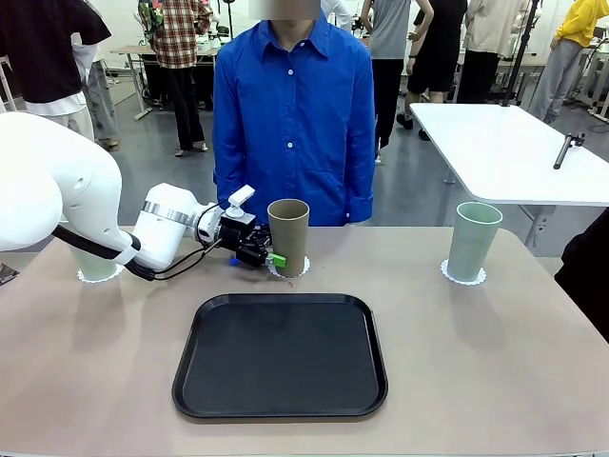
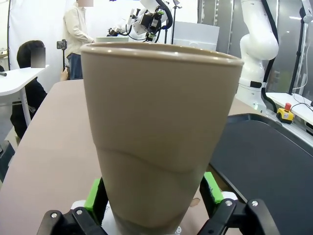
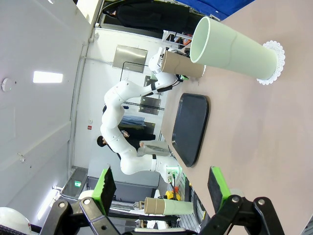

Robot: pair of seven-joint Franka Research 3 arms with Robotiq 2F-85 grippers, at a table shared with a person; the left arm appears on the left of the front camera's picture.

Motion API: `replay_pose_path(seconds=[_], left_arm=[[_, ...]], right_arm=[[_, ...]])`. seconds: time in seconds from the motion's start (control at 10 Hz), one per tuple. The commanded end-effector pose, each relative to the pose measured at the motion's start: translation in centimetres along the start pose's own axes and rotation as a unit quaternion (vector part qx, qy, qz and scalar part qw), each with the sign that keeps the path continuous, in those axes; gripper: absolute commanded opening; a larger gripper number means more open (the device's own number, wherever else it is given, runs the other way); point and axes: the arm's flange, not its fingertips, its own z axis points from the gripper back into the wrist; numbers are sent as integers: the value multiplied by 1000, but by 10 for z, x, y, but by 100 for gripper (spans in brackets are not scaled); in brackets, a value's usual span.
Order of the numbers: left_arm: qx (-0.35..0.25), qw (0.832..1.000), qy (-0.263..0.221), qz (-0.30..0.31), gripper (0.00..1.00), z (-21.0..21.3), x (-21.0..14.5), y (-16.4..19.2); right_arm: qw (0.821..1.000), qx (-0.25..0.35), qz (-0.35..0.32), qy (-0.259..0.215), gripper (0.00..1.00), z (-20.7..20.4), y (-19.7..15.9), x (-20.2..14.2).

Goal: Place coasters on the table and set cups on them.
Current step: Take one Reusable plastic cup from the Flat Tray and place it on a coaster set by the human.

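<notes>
A tan-brown cup [image 1: 288, 234] stands upright on a white scalloped coaster [image 1: 287, 272] at the far middle of the table [image 1: 495, 362]. My left gripper [image 1: 270, 257] reaches in from the left at the cup's base. In the left wrist view the cup [image 2: 156, 132] stands between the green pads [image 2: 96, 195], which sit close to its sides, the jaws wide. A mint cup [image 1: 473, 239] stands on its coaster [image 1: 463, 277] at the right. Another mint cup [image 1: 93, 264] shows behind my left arm. My right gripper [image 3: 161, 186] is open and holds nothing, far from the mint cup [image 3: 230, 49].
A black tray [image 1: 281, 354] lies bare in front of the tan cup. A person in a blue shirt [image 1: 293, 114] stands at the far edge. A white table [image 1: 514, 143] stands behind on the right.
</notes>
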Motion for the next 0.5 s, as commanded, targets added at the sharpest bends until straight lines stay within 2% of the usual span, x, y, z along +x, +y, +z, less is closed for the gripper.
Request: replay_pose_path(seconds=[0.0,0.4], left_arm=[[-18,1000,-1,8,100,4,3,5],[-18,1000,7,8,100,12,6,2]], right_arm=[[1000,1,-2,2,100,-1,1,0],[1000,1,-2,2,100,-1,1,0]])
